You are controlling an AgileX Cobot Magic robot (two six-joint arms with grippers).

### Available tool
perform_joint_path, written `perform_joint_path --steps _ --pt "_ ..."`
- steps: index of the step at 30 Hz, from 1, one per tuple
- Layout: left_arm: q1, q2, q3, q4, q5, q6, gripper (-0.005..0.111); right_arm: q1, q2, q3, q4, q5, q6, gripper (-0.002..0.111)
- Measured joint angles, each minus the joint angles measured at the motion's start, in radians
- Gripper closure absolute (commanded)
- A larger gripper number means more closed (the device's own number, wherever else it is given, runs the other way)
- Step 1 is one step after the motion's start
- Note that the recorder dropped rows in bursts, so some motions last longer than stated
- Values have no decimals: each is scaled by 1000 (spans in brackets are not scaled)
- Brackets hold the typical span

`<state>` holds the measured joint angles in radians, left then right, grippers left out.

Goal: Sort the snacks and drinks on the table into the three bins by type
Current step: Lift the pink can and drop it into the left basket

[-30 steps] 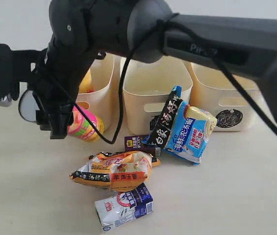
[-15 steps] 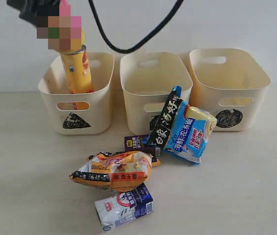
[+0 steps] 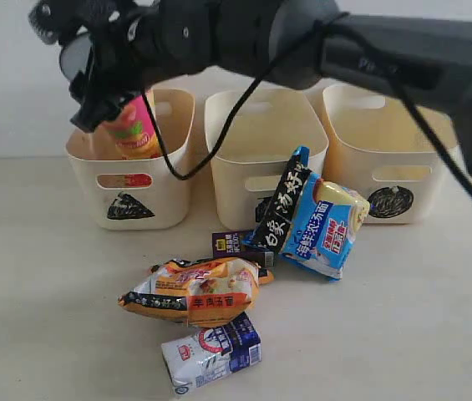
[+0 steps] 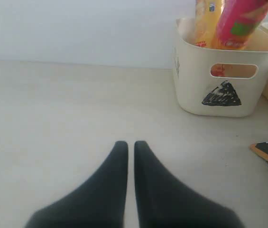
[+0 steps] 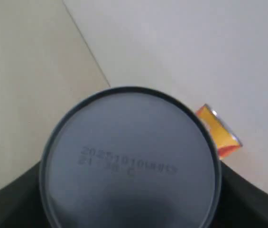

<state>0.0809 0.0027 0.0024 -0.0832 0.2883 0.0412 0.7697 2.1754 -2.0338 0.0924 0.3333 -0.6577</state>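
The beige table (image 3: 43,334) fills the scene. The right arm (image 3: 403,58) stretches across to the far-left triangle-marked bin (image 3: 169,167). There the right gripper (image 3: 106,100) clasps the tilted pink chip tube (image 3: 131,129), whose lower end is inside, beside the yellow-orange tube (image 4: 207,23). The left gripper (image 4: 130,145) is closed on nothing. Nearer, mid-table, lie the blue-white-black packet (image 3: 311,221), orange-cream packet (image 3: 198,292), white carton (image 3: 212,352) and purple carton (image 3: 234,245).
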Motion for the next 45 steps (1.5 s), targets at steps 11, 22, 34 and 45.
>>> perform_joint_path --steps 11,22,34,45 --pt "0 0 0 0 0 0 102 -1 66 0 2 -134 130 25" --pt "0 0 0 0 0 0 102 -1 66 0 2 -180 293 26" --pt "0 0 0 0 0 0 102 -1 -48 0 2 -2 545 23" --pt "0 0 0 0 0 0 102 -1 -195 0 -10 388 564 108"
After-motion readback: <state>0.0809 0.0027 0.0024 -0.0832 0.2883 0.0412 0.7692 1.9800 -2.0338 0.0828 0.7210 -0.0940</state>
